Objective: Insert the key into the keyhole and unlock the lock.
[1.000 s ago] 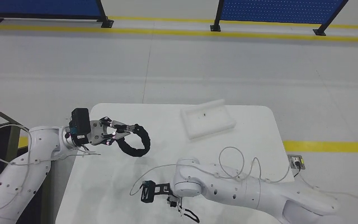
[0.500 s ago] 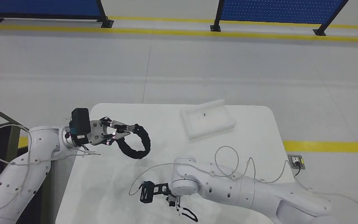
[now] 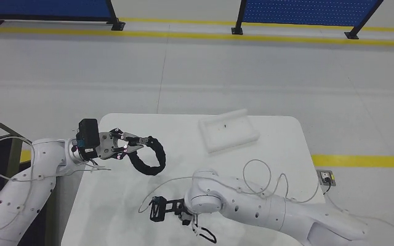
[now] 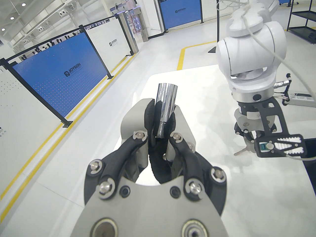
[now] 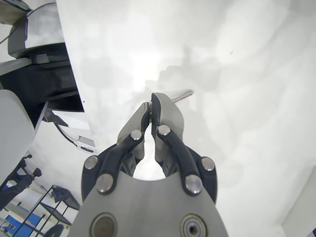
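The key (image 5: 183, 95) is clamped by its head in the right pincer (image 5: 151, 107), which is closed down on it to a narrow gap. The blade projects sideways, across the pincer's own line of reach, and sits low over the worktop (image 3: 117, 209). We cannot tell whether the blade tip touches the surface.

The chrome cylinder (image 4: 166, 94) of the lock is gripped at its lower part by the left pincer (image 4: 161, 117) and held clear above the worktop. Its long axis runs roughly along that pincer's reach, leaning slightly, with the free end pointing away from the left wrist toward the middle of the worktop. The black cable loop (image 3: 149, 162) curls out beside the pincer tip.

In the top view the right pincer lies nearer the robot's body than the lock, to the robot's right of it, well apart and lower. The 2 axes are not in line. We judge that the right arm must lift the key and turn the blade until it is coaxial with the cylinder and faces the free end. We cannot confirm that the keyhole sits in that end.

The white tray (image 3: 228, 130) rests at the far edge, away from both pincers
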